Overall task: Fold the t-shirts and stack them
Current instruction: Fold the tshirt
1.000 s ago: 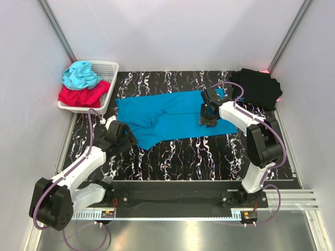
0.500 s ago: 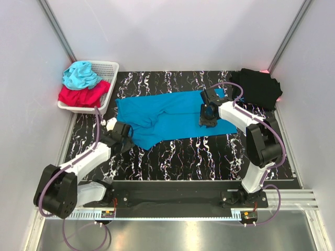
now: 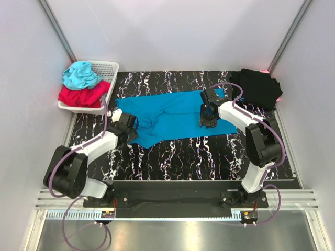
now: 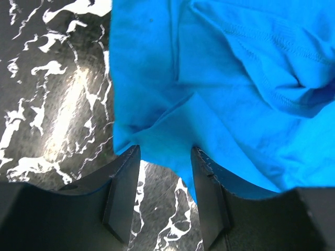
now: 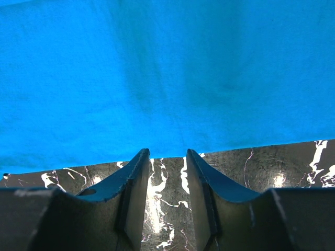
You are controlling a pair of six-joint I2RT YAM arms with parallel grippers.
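Note:
The medium-blue t-shirt [image 3: 172, 117] lies partly folded and spread across the middle of the black marble table [image 3: 199, 157]. The black t-shirt [image 3: 256, 88] lies bunched at the back right corner; no print shows on it. My left gripper [image 3: 131, 132] is open at the blue shirt's near-left edge. In the left wrist view [image 4: 164, 157] a corner of the shirt [image 4: 235, 78] lies right at its fingertips. My right gripper [image 3: 208, 120] is open, low over the shirt's right part. In the right wrist view [image 5: 165, 157] its tips stand at the hem of the shirt [image 5: 167, 73], over bare table.
A white basket [image 3: 107, 68] at the back left holds a cyan cloth [image 3: 80, 75] and a red cloth [image 3: 81, 95]. Grey walls close in the left, right and back sides. The arm bases sit on a rail [image 3: 172, 196] at the near edge.
My left gripper has moved away from the near left side toward the far right, up to the blue shirt's near-left edge. The right gripper and the shirts have not moved.

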